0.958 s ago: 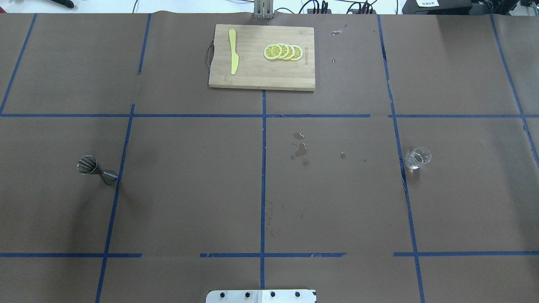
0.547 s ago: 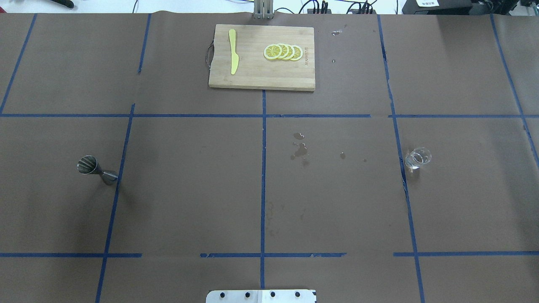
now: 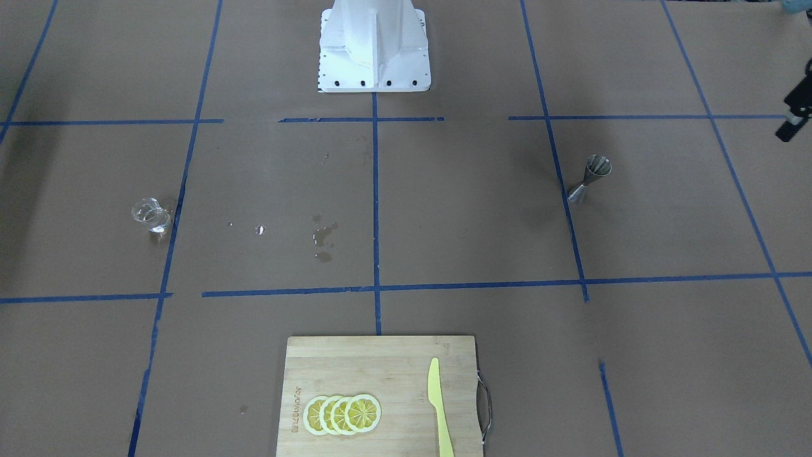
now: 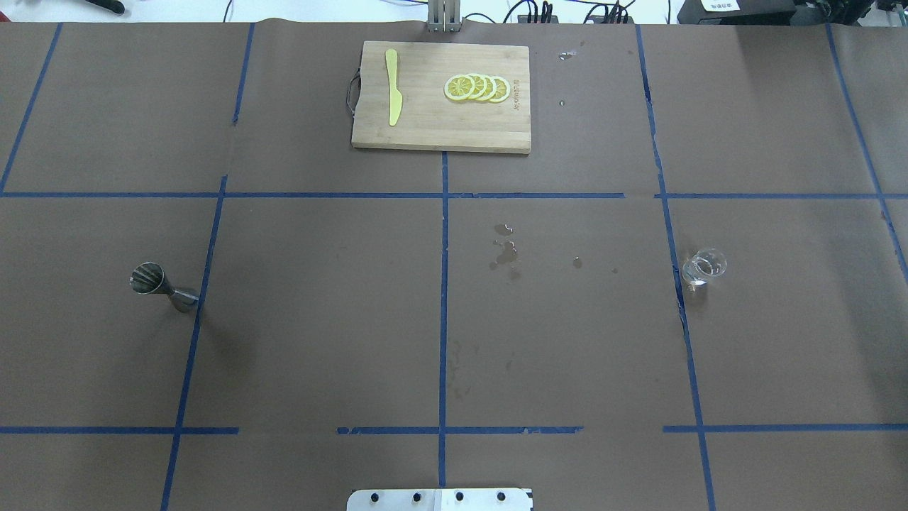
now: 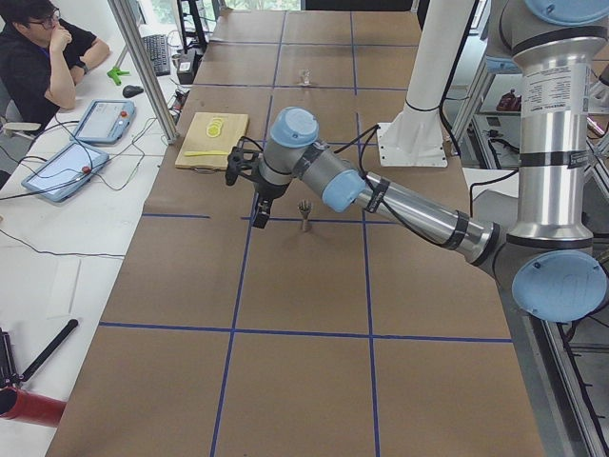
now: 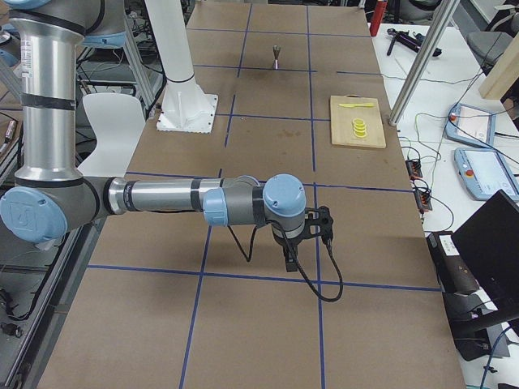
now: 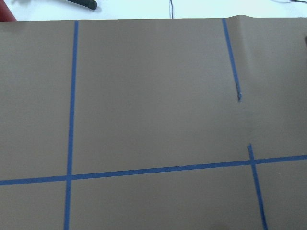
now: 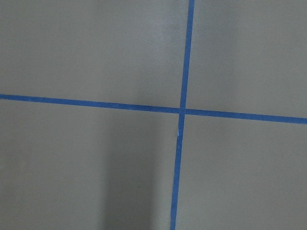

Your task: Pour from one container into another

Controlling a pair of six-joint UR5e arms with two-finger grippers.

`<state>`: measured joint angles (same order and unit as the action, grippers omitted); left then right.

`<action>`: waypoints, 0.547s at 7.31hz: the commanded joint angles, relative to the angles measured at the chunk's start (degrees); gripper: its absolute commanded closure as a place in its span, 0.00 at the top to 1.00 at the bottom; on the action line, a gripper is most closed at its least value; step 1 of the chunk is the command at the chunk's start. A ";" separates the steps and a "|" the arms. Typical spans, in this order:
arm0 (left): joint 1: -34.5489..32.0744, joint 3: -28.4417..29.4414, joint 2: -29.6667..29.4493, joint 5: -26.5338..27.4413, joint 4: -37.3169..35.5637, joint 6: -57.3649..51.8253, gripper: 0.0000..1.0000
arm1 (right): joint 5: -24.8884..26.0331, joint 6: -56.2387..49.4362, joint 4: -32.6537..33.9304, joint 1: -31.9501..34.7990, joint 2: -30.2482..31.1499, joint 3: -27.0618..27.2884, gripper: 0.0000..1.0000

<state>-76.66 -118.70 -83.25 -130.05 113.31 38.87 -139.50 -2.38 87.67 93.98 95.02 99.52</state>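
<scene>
Left gripper (image 5: 257,205) is hanging above the table (image 4: 319,319) toward its left edge, apart from the jigger (image 4: 162,286). Its jaws are standing wide, though only the side view and a sliver at the front-facing view's margin are showing it. Right gripper (image 6: 292,253) is hovering over the table's right part, and its jaws are standing wide too. Both wrist cameras are showing mostly brown paper and blue tape lines. The jigger is standing upright near the left edge, midway between the near and far edges, just beside a tape line. The small glass (image 4: 704,268) is standing upright toward the right edge, well apart from the jigger; whether it is holding liquid is hard to read. Droplets (image 4: 505,250) are lying near the table's middle. A cutting board (image 4: 425,128) carrying lemon slices (image 4: 477,88) and a yellow knife (image 4: 392,86) is sitting at the far edge. Judging from this layout, the task is standing at its start: neither container is being gripped, and grasping, carrying, tilting and pouring are all waiting to be done.
</scene>
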 commanded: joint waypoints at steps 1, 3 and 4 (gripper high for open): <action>15.33 -3.20 8.78 15.19 19.95 19.51 1.00 | -0.50 0.44 0.04 -0.03 0.17 0.06 1.00; 30.36 -7.31 10.11 30.48 20.28 30.51 1.00 | -1.29 4.54 -0.05 -0.55 -0.35 2.06 1.00; 40.18 -9.77 11.17 41.52 20.02 35.96 1.00 | -0.51 12.84 0.21 -3.51 -0.10 7.04 1.00</action>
<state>-47.50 -125.65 -73.42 -100.47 133.05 67.98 -140.42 2.83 87.66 92.88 94.91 102.21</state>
